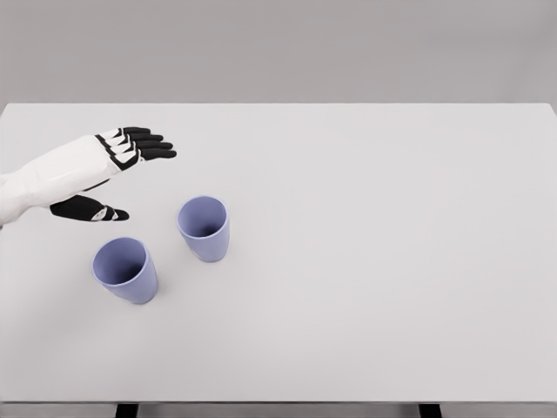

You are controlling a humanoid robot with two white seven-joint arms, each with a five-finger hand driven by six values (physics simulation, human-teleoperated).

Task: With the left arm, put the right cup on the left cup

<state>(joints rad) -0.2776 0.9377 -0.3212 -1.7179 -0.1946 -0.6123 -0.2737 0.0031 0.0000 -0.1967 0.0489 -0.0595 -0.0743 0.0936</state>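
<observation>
Two lavender-blue cups stand upright on the white table [365, 261]. The right cup [204, 228] sits a little farther back than the left cup [126, 270], with a small gap between them. My left hand [122, 170] hovers over the table behind and to the left of both cups, its black-tipped fingers [148, 144] stretched out toward the right and the thumb [91, 210] spread below them. It is open and holds nothing, and touches neither cup. The right arm does not show.
The table's front edge [278, 402] runs along the bottom of the view, with dark legs under it. A plain grey wall stands behind the table's far edge.
</observation>
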